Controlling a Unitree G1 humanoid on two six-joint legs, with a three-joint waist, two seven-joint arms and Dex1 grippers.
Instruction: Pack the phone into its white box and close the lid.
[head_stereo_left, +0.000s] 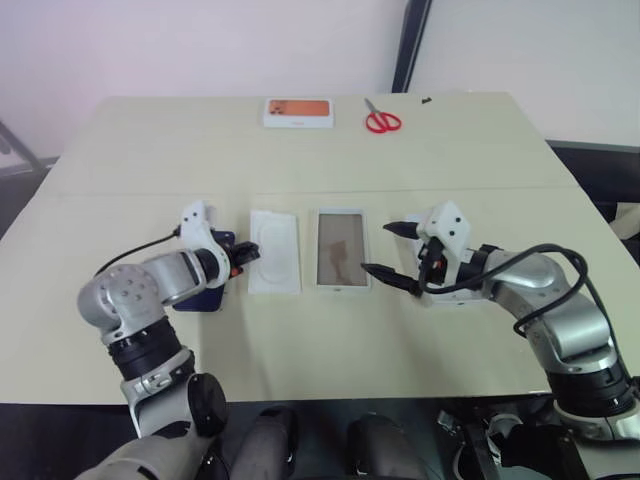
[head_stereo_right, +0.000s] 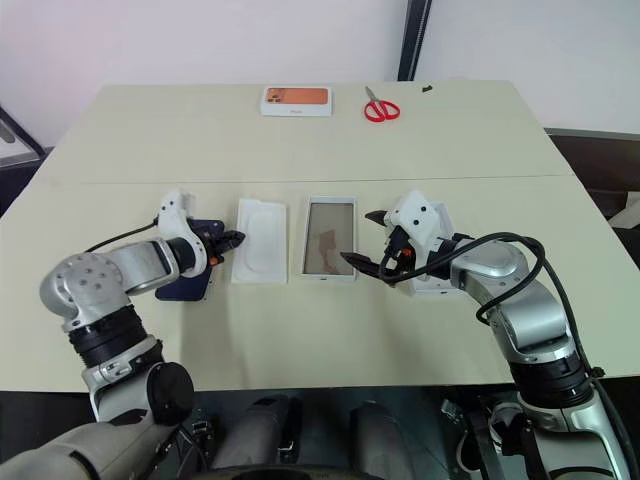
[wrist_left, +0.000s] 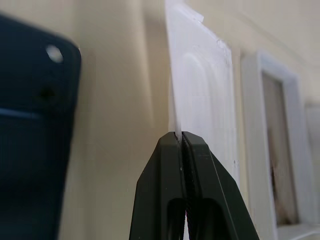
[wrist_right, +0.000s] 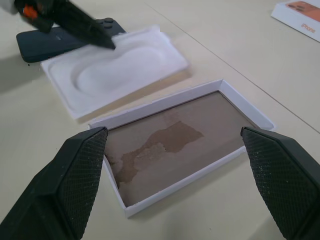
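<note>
Navy phone (wrist_right: 60, 42), white box (wrist_right: 235, 95) with brownish inside, red scissors (head_stereo_left: 381, 121)

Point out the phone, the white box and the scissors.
phone (wrist_right: 47, 44), right wrist view, on its dark back.
white box (head_stereo_left: 342, 212), left eye view, on its far rim.
scissors (head_stereo_left: 381, 123), left eye view, on the red handles.

Lab or office — bare table (head_stereo_left: 300, 340), plain wall (head_stereo_left: 200, 45)

Flat white insert (head_stereo_left: 274, 250) with rounded embossed outline at the left pincer's tips, orange-topped white box (head_stereo_left: 298, 112) and red scissors (head_stereo_left: 381, 120) well beyond both pincers, beige table (head_stereo_left: 300, 340)
</note>
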